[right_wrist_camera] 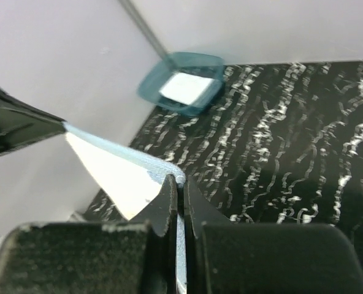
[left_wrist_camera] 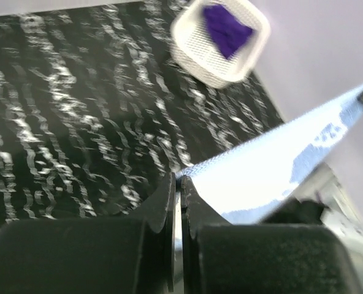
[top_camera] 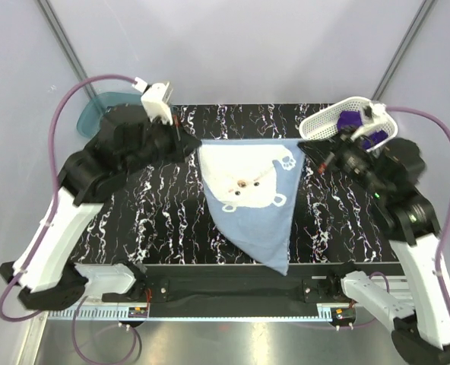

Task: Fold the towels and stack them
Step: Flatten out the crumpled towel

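Note:
The light blue towel with the bear face [top_camera: 251,198] hangs stretched between both grippers above the black marbled table, its lower corner drooping toward the near edge. My left gripper [top_camera: 185,141] is shut on its left top corner, seen in the left wrist view [left_wrist_camera: 180,179] with the towel [left_wrist_camera: 279,165] running off to the right. My right gripper [top_camera: 316,156] is shut on the right top corner [right_wrist_camera: 181,180]; the towel [right_wrist_camera: 117,168] runs left. The purple towel [top_camera: 352,119] lies in the white mesh basket [top_camera: 327,122], also in the left wrist view [left_wrist_camera: 227,27]. The white towel [right_wrist_camera: 181,89] lies in the teal bin [right_wrist_camera: 154,95].
The teal bin [top_camera: 96,114] stands at the table's back left corner, partly behind the left arm. The white basket [left_wrist_camera: 187,58] sits at the back right, close above the right gripper. Grey walls enclose the table. A black rail [top_camera: 225,289] runs along the near edge.

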Robot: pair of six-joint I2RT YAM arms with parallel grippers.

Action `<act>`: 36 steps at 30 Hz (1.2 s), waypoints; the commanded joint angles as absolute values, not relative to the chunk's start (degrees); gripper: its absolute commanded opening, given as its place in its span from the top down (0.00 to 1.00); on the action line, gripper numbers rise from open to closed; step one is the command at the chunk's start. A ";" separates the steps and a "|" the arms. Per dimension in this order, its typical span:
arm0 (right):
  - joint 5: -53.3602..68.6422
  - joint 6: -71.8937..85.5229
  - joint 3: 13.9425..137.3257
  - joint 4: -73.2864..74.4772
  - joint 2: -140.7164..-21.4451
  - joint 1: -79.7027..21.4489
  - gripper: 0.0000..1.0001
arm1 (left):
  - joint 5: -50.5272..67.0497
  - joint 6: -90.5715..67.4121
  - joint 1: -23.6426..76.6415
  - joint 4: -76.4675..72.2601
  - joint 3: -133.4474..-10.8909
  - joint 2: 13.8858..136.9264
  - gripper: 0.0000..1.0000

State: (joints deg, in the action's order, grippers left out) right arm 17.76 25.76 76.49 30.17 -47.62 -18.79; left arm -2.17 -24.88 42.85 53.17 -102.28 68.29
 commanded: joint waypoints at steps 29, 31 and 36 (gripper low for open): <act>20.31 9.58 103.78 8.08 -116.54 -13.10 1.00 | 20.31 -7.56 14.94 16.61 -108.71 116.46 1.00; 18.55 8.97 107.91 12.37 -116.11 -12.83 1.00 | 18.55 -8.26 15.03 18.97 -110.73 115.67 1.00; 20.65 11.86 110.50 22.23 -107.78 -13.44 1.00 | 16.53 -8.79 16.26 19.95 -104.70 102.86 1.00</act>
State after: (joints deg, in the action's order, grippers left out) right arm 19.11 11.22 109.38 18.22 -116.31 -13.39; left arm 17.32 -9.23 15.55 22.70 -106.87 114.85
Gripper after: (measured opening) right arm 0.022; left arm 0.025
